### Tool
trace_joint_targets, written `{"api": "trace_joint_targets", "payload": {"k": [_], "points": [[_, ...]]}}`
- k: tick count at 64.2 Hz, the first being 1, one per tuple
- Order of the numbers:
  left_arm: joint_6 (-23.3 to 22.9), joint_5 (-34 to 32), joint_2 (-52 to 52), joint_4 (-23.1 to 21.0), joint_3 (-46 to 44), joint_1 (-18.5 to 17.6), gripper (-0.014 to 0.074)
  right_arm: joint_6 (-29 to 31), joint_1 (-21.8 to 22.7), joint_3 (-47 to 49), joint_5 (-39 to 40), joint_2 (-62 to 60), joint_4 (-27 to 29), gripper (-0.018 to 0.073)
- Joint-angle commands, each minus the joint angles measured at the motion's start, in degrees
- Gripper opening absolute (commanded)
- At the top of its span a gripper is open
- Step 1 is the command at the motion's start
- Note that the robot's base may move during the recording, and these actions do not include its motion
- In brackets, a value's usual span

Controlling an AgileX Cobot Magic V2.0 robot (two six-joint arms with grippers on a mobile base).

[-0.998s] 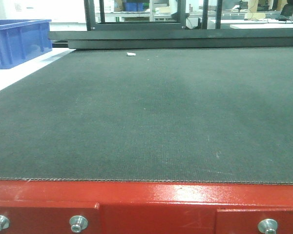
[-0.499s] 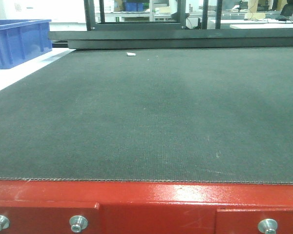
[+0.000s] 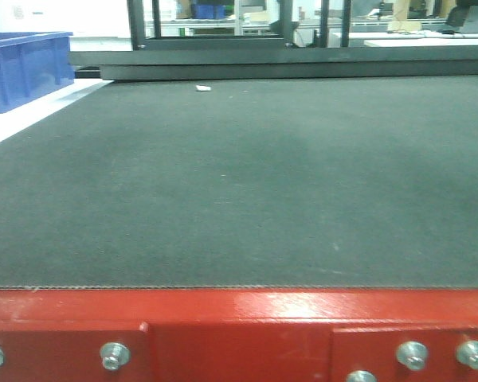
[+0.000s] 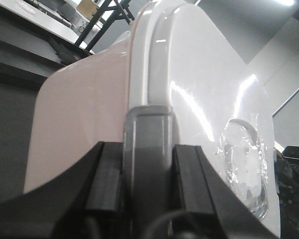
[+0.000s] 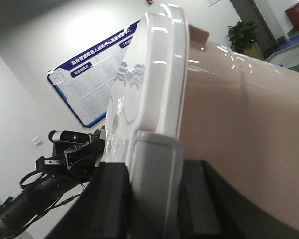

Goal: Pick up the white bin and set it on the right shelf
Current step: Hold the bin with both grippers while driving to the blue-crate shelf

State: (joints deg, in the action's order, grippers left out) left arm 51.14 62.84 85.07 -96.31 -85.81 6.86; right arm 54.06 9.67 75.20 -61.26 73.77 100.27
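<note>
Dark mat fills the front view, stretching wide from the red table edge back to a black frame. A blue crate stands beyond the mat's far left edge, and a small white scrap lies near the back.

Only the wrist views show the white bin, held at its ends. The left gripper pinches the grey handle under the lid, black fingers pressed to both sides. The right gripper clamps a matching handle the same way. A blue wall poster and a potted plant are behind it. Whether the bin rests on anything cannot be told.
</note>
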Motion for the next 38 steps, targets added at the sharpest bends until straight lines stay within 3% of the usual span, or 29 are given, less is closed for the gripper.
{"api": "trace_joint_targets", "payload": {"k": [1,38], "points": [[1.1,12.6,-3.1,-3.9,-2.2,-2.6,-0.0086,0.9,-1.7,2.4,-10.9,-2.3,9.3,0.0235],[1.1,12.6,-3.1,-3.9,-2.2,-2.6,-0.0086,0.9,-1.7,2.4,-9.3,-2.3,9.3,0.0235]]}}
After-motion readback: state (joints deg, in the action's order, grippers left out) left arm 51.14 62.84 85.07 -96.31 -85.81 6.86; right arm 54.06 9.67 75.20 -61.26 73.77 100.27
